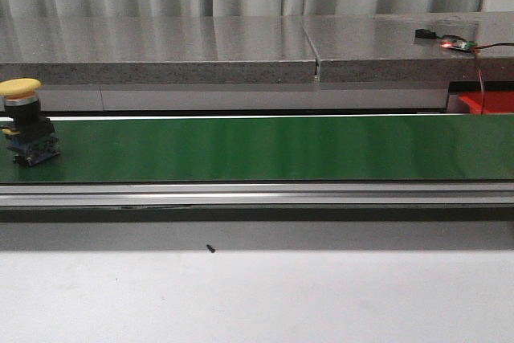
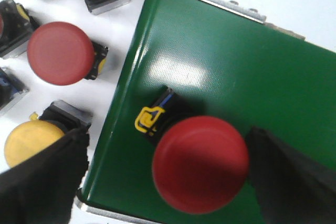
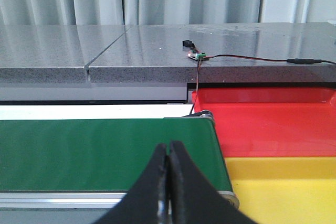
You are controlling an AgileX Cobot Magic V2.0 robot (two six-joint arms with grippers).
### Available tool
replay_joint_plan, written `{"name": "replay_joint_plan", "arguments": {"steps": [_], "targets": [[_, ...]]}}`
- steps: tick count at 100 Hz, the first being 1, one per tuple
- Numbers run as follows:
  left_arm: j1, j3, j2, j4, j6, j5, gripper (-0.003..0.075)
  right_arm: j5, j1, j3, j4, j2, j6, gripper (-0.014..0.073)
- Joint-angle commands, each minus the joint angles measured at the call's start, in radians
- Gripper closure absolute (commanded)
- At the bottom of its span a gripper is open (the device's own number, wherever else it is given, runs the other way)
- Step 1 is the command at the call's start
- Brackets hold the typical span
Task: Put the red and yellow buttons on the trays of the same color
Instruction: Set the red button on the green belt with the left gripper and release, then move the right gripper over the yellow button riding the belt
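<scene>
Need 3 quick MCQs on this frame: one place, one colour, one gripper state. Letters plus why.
1. The yellow button in the front view stands on the:
A. belt's left end
B. belt's right end
C. stone ledge

2. The button between the left gripper's fingers has a cap that is:
A. yellow
B. red
C. green

3. The right gripper is:
A. open
B. shut on a button
C. shut, empty

Key: 1 A, it sits on the green belt at the left edge. 2 B, the cap is red. 3 C, fingertips meet, nothing between.

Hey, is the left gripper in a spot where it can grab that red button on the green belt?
Probably yes. The red button stands on the belt between the open left gripper's fingers, with nothing blocking them.
</scene>
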Motion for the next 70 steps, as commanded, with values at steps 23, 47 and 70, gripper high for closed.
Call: {"name": "replay_joint_plan", "arguments": {"steps": [23,47,70], "targets": [[-0.119,-0.033,-0.198,-0.025,0.034,-0.102,0.0298,-0.079,-0.003,-0.014,0.001,-0.022,-0.005,0.066],[-0.286,-0.031,-0.302,-0.023,0.053,-0.134,0.0736,-0.079,-0.003,-0.014,0.001,-0.022,-0.005,0.066],[-0.39,-0.006,-0.376,-0.017,0.053,-0.123,0.0739,-0.079,-0.003,-0.014,0.001,-0.022,-0.005,0.066]]}}
